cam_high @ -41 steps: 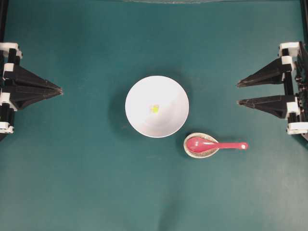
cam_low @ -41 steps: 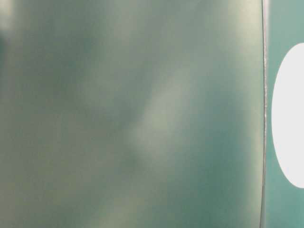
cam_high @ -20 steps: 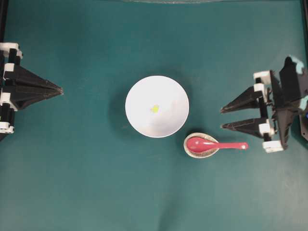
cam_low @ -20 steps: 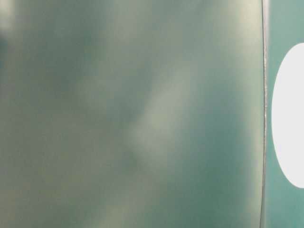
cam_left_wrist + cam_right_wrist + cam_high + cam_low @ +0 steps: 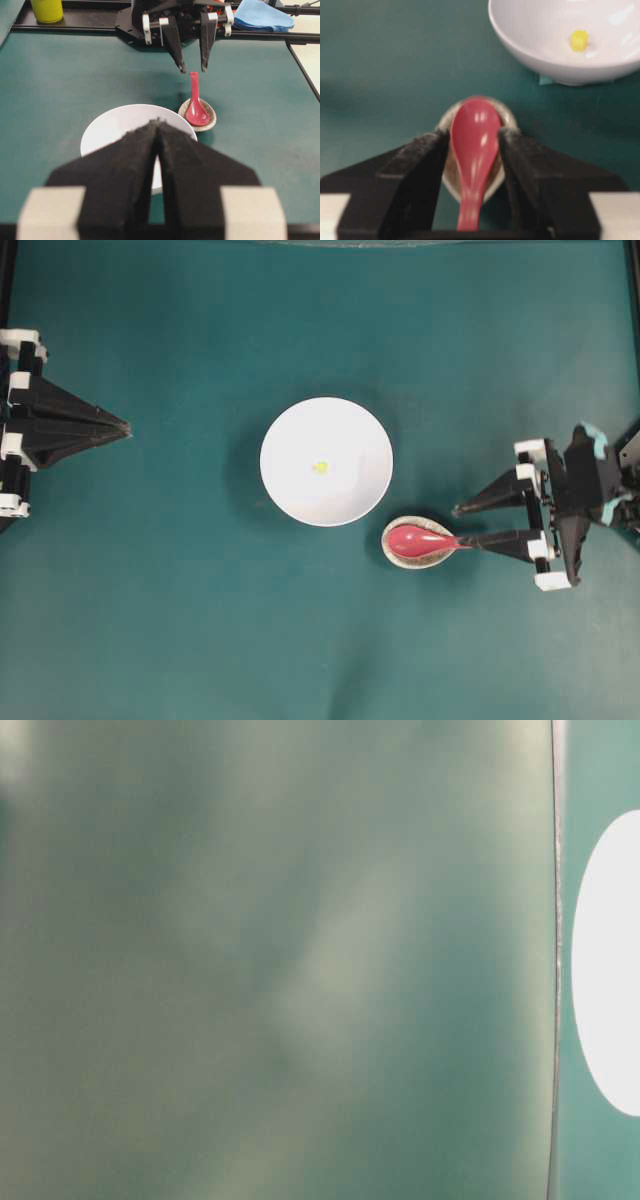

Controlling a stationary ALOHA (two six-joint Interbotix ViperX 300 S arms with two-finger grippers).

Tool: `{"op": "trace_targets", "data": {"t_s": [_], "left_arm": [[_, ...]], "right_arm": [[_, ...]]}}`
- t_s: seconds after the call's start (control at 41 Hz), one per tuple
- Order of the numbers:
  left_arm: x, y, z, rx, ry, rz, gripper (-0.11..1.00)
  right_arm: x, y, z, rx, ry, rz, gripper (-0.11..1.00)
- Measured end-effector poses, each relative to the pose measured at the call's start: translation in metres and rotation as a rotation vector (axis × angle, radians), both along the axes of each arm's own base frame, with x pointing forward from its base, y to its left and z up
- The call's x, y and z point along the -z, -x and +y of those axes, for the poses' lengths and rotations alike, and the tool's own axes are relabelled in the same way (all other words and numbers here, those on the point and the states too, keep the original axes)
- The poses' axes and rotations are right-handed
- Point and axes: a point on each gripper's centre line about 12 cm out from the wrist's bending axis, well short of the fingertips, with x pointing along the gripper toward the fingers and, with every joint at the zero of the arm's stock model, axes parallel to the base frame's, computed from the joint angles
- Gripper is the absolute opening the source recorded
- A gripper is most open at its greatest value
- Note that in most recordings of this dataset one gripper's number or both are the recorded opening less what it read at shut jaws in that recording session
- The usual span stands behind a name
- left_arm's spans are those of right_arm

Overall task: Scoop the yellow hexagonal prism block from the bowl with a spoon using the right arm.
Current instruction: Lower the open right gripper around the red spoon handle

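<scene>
Jaws of the right arm (image 5: 478,526) are spread wide, astride the spoon (image 5: 425,539) handle, nothing gripped. Left jaws (image 5: 125,427) are closed, empty. Yellow hexagonal prism block (image 5: 320,467) remains in the bowl (image 5: 290,430), at eleven o'clock from the spoon; pickup and scooping are outstanding.

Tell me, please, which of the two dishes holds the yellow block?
The big white bowl holds the yellow block; the small speckled dish beside it holds only the red spoon.
</scene>
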Motion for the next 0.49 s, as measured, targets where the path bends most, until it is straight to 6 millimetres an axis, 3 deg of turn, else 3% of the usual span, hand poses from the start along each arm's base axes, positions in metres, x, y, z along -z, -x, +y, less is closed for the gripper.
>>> {"op": "trace_targets", "data": {"t_s": [0.488], "left_arm": [[0.000, 0.000, 0.000, 0.000, -0.006, 0.003, 0.02]], "right_arm": [[0.044, 0.005, 0.021, -0.033, 0.097, -0.006, 0.51]]}}
